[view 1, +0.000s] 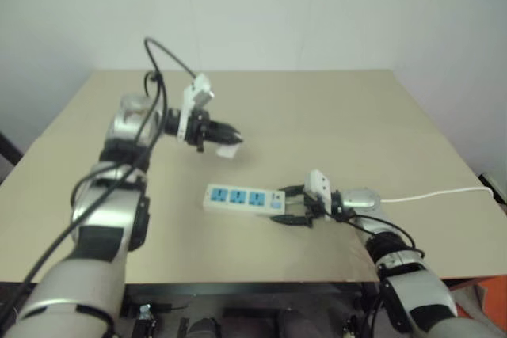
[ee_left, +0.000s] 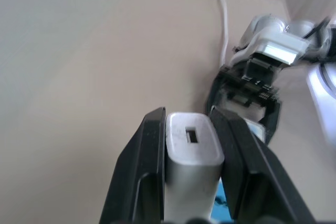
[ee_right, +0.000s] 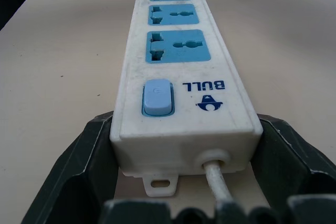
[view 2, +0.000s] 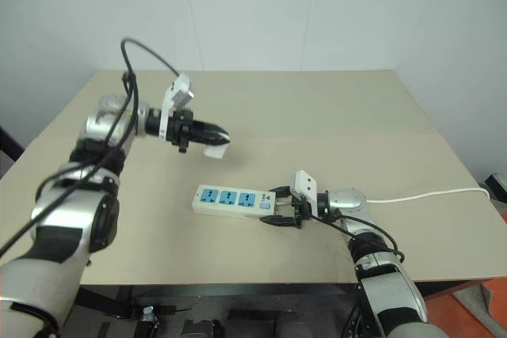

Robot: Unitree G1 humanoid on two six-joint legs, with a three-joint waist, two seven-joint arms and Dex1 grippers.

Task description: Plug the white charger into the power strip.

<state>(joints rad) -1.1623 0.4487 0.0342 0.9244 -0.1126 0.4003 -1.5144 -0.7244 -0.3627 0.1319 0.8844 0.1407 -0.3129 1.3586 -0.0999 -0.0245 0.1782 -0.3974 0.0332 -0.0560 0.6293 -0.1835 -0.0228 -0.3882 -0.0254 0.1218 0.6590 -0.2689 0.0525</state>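
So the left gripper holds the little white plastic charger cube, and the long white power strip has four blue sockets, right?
Not four. The right wrist view shows three blue sockets on the long white plastic power strip. The left gripper does hold the small white plastic charger cube.

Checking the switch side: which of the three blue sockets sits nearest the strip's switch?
The end socket next to the switch, at the power strip's cable end by the right gripper.

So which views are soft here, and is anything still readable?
Left wrist view: the white charger between the left gripper fingers is fairly sharp, the right gripper beyond is blurred. Right wrist view: crisp on the power strip, its brand lettering legible. Left eye view: even, hazy light, faint shadows.
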